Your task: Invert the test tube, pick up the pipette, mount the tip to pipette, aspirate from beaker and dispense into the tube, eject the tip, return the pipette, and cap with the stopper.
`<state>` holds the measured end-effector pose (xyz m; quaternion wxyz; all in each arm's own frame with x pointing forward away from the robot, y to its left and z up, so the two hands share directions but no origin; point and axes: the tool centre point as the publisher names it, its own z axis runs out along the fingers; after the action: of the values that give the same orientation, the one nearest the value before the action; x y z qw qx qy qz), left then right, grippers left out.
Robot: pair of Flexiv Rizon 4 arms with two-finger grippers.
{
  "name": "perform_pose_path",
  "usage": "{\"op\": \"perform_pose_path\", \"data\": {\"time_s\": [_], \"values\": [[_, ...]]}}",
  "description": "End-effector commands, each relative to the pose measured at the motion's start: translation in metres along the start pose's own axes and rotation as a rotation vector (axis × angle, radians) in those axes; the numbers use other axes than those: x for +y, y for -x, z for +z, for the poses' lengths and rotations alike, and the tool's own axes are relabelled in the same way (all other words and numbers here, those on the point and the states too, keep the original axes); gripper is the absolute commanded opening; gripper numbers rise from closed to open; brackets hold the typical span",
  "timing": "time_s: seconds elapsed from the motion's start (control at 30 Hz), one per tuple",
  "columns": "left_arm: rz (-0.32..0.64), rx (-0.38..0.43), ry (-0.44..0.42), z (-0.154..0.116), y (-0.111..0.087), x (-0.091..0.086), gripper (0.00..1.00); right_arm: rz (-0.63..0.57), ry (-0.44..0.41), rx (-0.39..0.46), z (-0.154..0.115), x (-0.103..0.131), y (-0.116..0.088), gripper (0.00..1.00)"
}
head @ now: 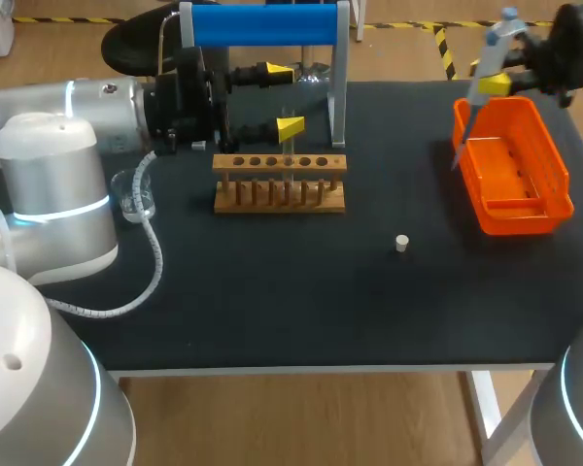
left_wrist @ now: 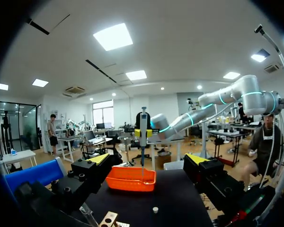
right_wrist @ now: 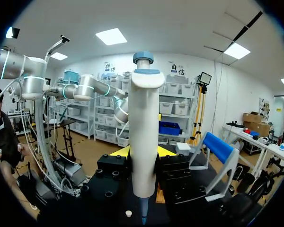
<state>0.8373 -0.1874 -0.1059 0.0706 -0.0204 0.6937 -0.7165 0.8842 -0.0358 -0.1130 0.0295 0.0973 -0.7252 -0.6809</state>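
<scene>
Orange bin (left_wrist: 128, 184) beneath upright pipette (left_wrist: 143, 135)

A black table (head: 272, 311) carries everything. Left of its middle, in the far half, stands a wooden rack (head: 280, 184) with a row of six holes along its top board, its long side facing the near edge. Just behind the rack, at the far edge, rises a metal-framed stand (head: 342, 87) with a blue bar (head: 262, 24) across its top. At the far right sits an orange bin (head: 525, 218), its long side running near to far.
</scene>
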Motion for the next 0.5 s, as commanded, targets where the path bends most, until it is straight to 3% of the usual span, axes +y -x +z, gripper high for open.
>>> {"op": "perform_pose_path", "data": {"time_s": [0.03,0.23,0.5], "values": [[0.001,0.000,-0.002,0.000,0.000,0.001,1.00,-0.013,-0.015,-0.006,-0.058,0.002,0.000,0.00],[0.001,0.000,-0.002,0.000,0.000,0.001,1.00,-0.015,-0.029,-0.023,-0.098,-0.009,0.006,0.00],[0.001,0.000,-0.002,0.000,0.000,0.001,1.00,0.001,-0.025,-0.043,-0.126,-0.029,0.021,0.00]]}}
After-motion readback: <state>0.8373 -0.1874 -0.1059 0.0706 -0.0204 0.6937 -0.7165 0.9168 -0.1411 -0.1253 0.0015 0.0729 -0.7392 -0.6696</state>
